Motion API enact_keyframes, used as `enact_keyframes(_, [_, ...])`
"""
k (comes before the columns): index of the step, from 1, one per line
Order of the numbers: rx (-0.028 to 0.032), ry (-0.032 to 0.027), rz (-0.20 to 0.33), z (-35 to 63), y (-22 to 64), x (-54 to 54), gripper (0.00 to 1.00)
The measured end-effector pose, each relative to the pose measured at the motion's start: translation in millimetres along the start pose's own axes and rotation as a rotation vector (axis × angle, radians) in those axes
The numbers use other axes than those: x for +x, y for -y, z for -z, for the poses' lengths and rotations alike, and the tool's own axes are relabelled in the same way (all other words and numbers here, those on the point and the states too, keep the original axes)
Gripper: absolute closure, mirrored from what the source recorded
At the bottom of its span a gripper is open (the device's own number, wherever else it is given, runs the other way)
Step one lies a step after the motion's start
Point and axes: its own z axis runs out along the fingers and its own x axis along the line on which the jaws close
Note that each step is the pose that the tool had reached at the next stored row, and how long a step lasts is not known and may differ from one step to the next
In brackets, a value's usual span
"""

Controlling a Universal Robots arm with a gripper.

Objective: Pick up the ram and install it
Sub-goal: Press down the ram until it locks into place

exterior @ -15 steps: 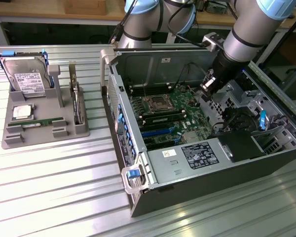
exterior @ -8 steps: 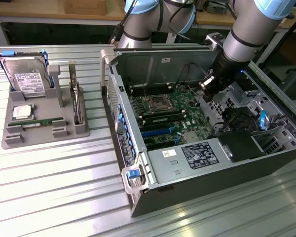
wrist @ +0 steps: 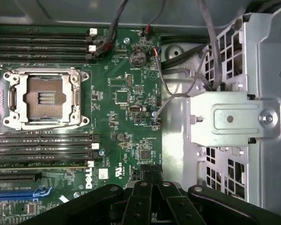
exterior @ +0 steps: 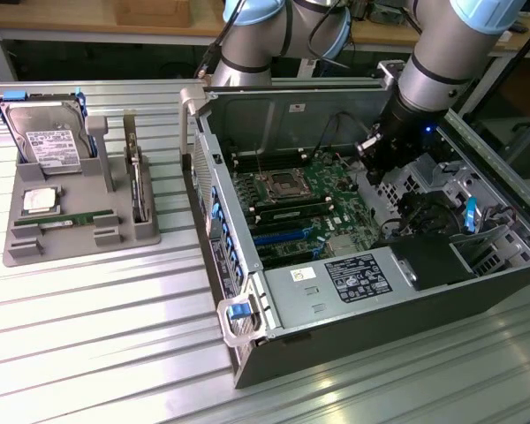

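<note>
Ram, a long thin green circuit-board stick, is laid lengthwise in the grey parts tray at the exterior view's left, well apart from the black gripper, held closed and empty over the open computer case's motherboard.

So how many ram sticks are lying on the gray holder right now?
1. The ram lies flat on the gray holder, on the camera side of the CPU chip in the exterior view. Whether any stick is seated in the motherboard slots cannot be told.
</note>
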Motion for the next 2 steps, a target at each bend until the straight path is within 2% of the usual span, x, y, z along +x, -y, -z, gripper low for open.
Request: enact_keyframes(2, [0.0001, 0.0002, -0.002, 0.0, 0.0, 0.0, 0.9])
